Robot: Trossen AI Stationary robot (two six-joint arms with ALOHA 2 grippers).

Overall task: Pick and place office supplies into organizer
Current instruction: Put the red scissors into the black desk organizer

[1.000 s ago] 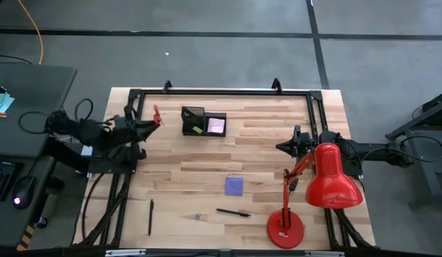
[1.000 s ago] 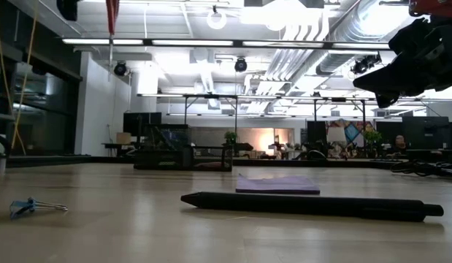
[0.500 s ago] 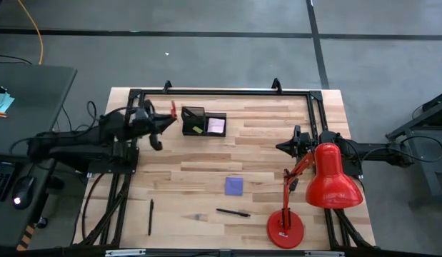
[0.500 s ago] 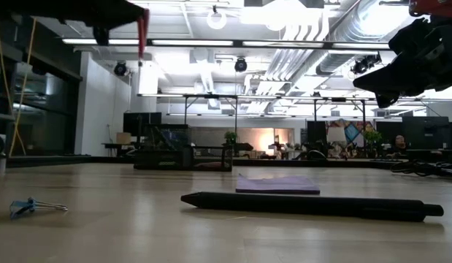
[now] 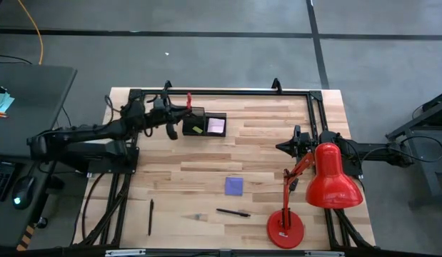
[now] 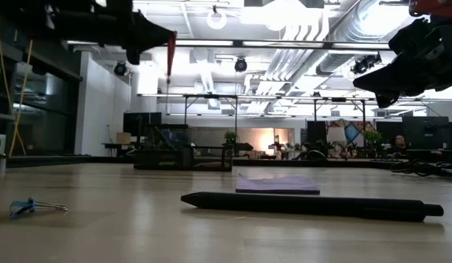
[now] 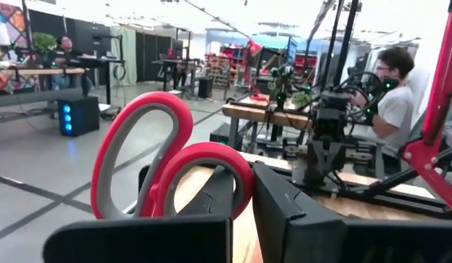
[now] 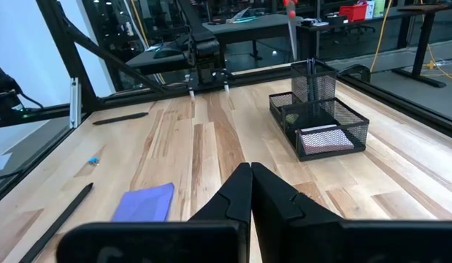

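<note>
Left gripper [image 5: 179, 118] fingers clamp the red-handled scissors [image 5: 188, 101] just beside the organizer [image 5: 203, 122]; right gripper [image 8: 249, 191] fingers are pressed together, empty.

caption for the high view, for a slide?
Left claw carries red scissors to the black organizer; right claw waits beside the red lamp.

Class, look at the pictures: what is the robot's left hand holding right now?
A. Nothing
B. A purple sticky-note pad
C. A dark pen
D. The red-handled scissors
D: the left hand grips the red-handled scissors above the table, beside the organizer.
</note>
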